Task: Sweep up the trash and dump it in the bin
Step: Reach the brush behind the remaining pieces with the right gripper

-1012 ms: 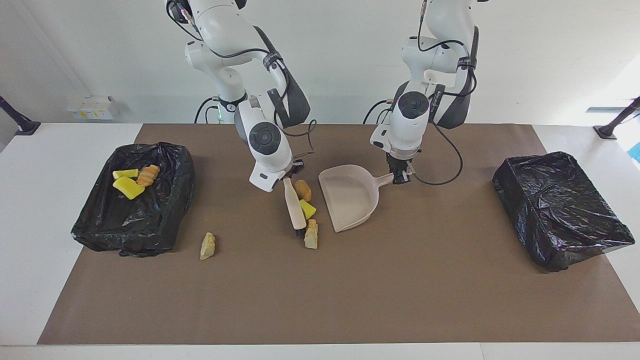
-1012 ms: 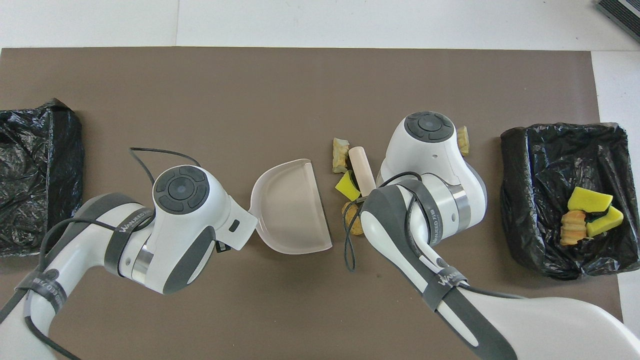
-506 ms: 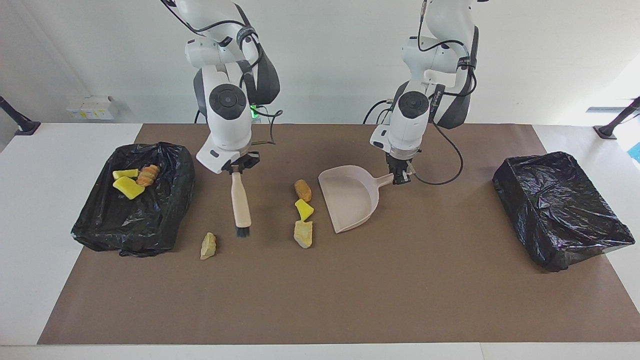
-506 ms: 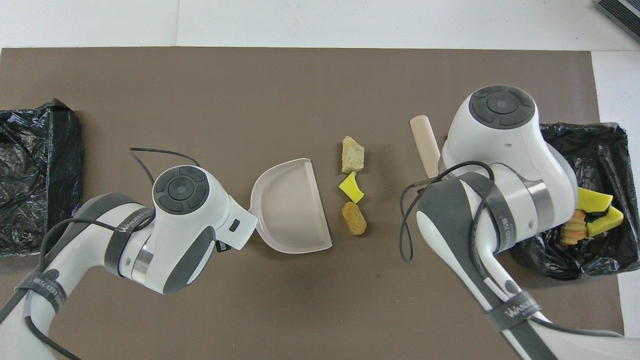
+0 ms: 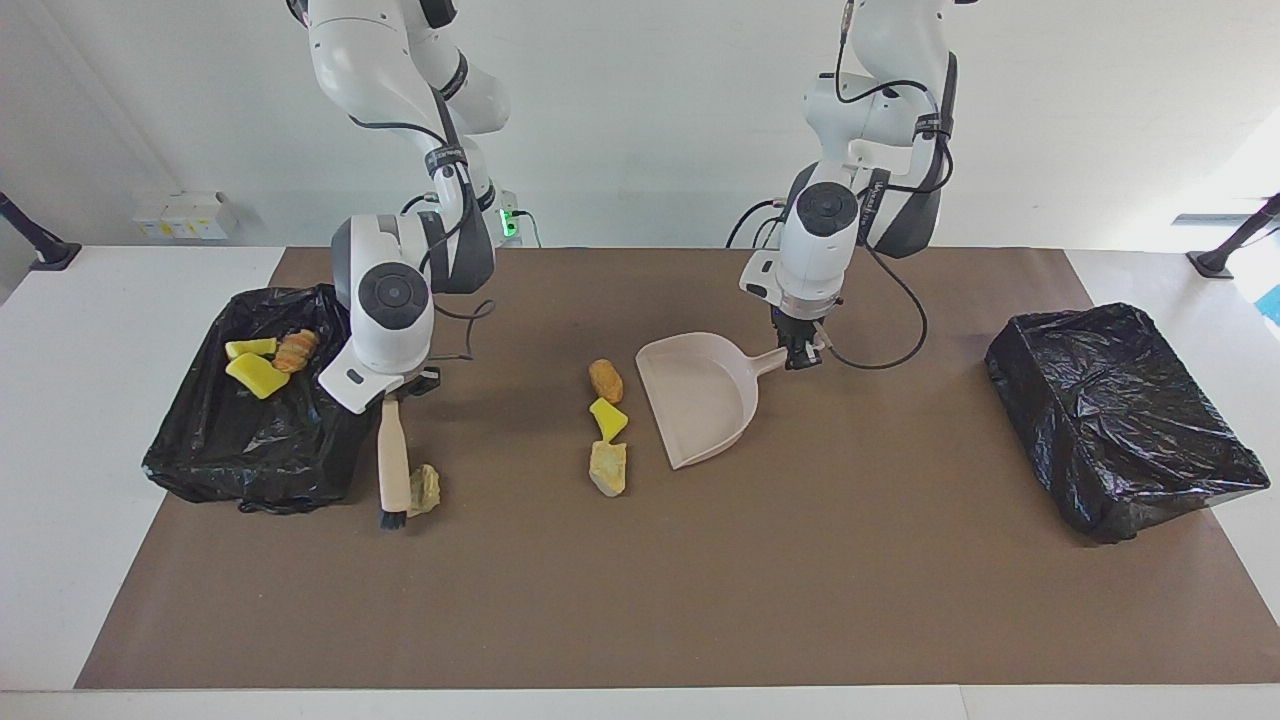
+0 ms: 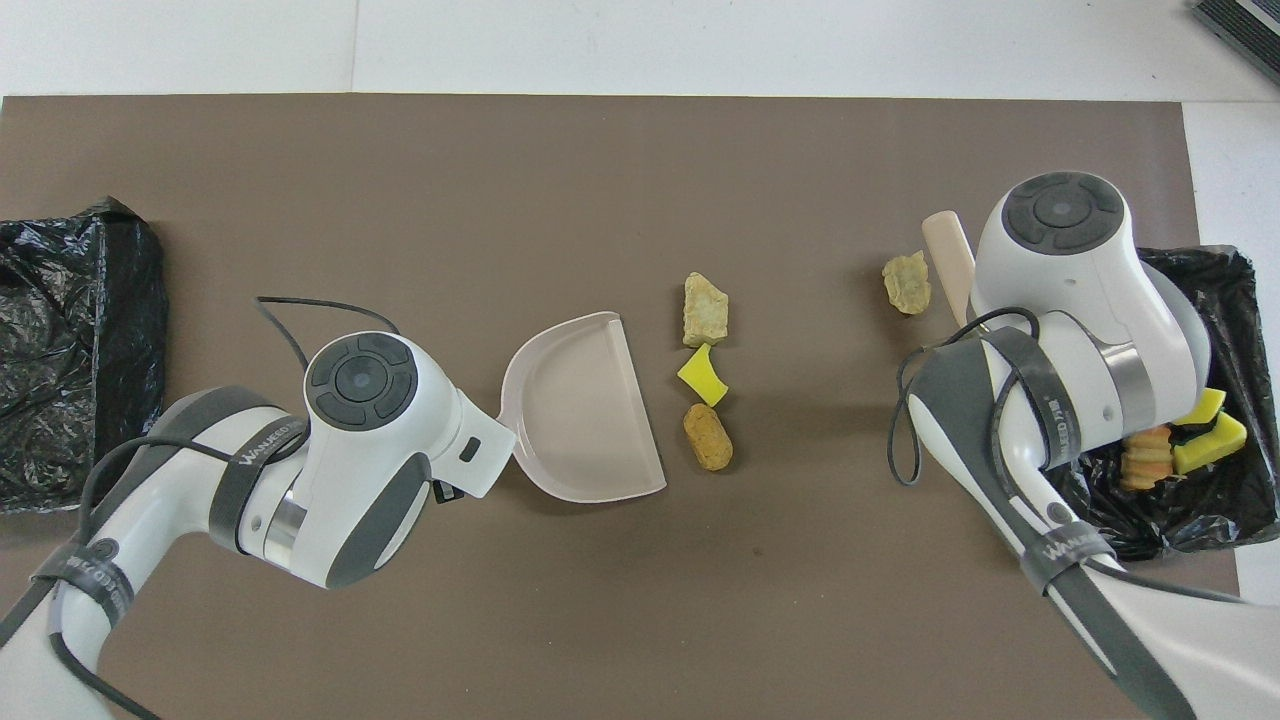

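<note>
Right gripper [image 5: 392, 392] clenched on pale wooden hand brush [image 5: 391, 468], bristles beside stray tan foam chunk [image 5: 424, 489] near the filled black bin [image 5: 262, 470]; left gripper [image 5: 799, 352] gripping beige plastic dustpan [image 5: 700, 398]; probably light, soft, prone to roll, better nudged low than pinched.

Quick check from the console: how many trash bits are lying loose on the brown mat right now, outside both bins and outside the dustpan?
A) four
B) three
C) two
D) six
A: three bits sit in a row beside the dustpan, namely an orange-brown lump, a yellow wedge and a tan chunk, and a fourth tan chunk lies by the brush near the bin at the right arm's end.
</note>
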`<state>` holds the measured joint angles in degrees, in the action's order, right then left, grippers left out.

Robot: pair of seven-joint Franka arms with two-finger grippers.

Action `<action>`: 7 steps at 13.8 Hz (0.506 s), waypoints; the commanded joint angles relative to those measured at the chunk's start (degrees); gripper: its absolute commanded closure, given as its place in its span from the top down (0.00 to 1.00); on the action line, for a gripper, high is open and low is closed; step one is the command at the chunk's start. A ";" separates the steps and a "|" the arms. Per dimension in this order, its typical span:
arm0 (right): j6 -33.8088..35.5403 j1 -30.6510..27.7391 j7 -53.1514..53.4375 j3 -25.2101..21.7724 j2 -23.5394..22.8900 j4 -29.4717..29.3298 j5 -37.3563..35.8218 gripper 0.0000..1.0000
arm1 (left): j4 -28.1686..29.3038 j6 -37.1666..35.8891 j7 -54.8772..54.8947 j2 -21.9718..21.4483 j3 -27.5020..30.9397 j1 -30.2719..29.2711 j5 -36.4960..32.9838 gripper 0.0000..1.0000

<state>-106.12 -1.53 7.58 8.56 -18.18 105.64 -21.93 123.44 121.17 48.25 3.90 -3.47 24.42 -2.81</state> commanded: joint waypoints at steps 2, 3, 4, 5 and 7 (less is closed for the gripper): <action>0.82 0.91 0.43 1.19 -0.36 0.00 6.96 0.00 | 1.54 0.91 -1.50 -0.82 0.57 0.54 -0.61 0.00; 1.26 1.52 -1.24 2.50 -0.36 0.09 10.73 0.00 | 1.54 0.91 -1.58 -0.91 0.57 0.54 -0.53 0.00; 2.13 2.31 -2.99 3.64 -0.36 -0.17 14.42 0.00 | 1.54 0.91 -1.58 -0.91 0.57 0.54 -0.61 0.00; 2.40 3.54 -3.62 4.35 -0.36 -0.18 17.16 0.00 | 1.54 0.91 -1.58 -0.91 0.57 0.54 -0.53 0.00; 2.32 5.39 -4.94 6.37 0.16 0.17 23.75 0.00 | 1.54 0.91 -2.10 -0.91 0.57 0.63 -0.53 0.00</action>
<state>-104.72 2.89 5.69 13.21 -19.03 105.31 -3.43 123.45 121.17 48.09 3.90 -3.48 24.42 -2.81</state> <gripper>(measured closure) 0.740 0.687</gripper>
